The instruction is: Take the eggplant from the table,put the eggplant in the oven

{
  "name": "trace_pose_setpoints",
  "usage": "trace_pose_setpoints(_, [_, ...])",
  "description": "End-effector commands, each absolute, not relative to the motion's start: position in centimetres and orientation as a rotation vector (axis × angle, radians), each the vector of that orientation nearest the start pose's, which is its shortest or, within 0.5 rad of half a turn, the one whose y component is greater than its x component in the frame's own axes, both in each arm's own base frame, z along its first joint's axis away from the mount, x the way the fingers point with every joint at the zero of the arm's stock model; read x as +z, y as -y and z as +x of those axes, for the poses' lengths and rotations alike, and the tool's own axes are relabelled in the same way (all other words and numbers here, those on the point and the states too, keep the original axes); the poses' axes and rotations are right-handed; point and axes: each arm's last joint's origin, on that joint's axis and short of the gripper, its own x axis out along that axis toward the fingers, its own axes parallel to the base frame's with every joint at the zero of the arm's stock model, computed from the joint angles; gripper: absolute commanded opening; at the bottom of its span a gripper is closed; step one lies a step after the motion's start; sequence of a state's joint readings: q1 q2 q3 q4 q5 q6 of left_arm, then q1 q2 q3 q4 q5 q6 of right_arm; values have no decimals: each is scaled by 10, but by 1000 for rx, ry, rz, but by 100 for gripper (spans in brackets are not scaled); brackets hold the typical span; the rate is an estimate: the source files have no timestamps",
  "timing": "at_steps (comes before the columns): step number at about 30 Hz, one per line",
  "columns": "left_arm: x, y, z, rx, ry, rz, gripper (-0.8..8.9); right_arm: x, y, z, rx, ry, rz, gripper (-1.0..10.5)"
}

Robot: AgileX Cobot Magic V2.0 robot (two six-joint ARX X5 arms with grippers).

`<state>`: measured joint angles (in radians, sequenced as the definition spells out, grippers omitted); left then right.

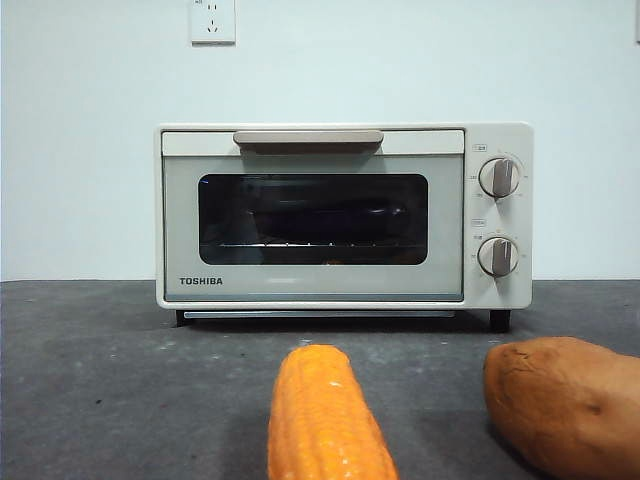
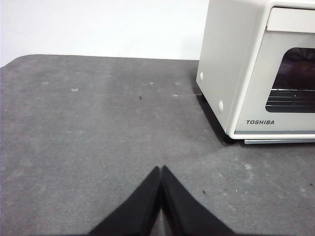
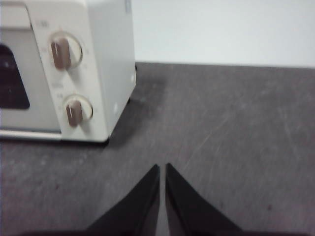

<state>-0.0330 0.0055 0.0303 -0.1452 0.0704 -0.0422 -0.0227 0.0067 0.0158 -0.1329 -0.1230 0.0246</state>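
Pale wall with one socket plate (image 1: 212,20) behind a dark grey, mottled matte table (image 1: 100,400). The oven (image 1: 345,215) sits square on it, cream-white and boxy, door shut, beige bar handle (image 1: 308,138) across the top, two round knobs (image 1: 498,177) on its panel. Through the dark glass I can make out a wire rack and a dark shape I cannot identify.

Eggplant: not visible on the table in any view. I cannot say where it is, whether behind that glass or out of frame. Near the front camera lie only the corn cob (image 1: 325,420), pebbled orange-yellow, and the sweet potato (image 1: 565,400), lumpy brown-orange.

My left gripper (image 2: 161,169) hangs over bare table beside the oven's plain side, jaws pressed together, empty. My right gripper (image 3: 162,167) hangs off the knob side, jaws nearly touching, nothing between them.

My read: left arm waiting, right arm moving; either everything is left, or it is finished. I cannot confirm which.
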Motion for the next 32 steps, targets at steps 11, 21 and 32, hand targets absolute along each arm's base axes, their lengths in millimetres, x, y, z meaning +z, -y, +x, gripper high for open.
trace_pose_setpoints(11, [152,5,97,-98,-136,-40,6,152,-1,96,95,-152,58,6])
trace_pose_setpoints(21, [152,5,97,-98,-136,-40,6,152,-1,96,96,-152,58,6])
trace_pose_setpoints(32, [152,5,97,-98,-136,-40,6,152,-1,96,96,-152,58,6])
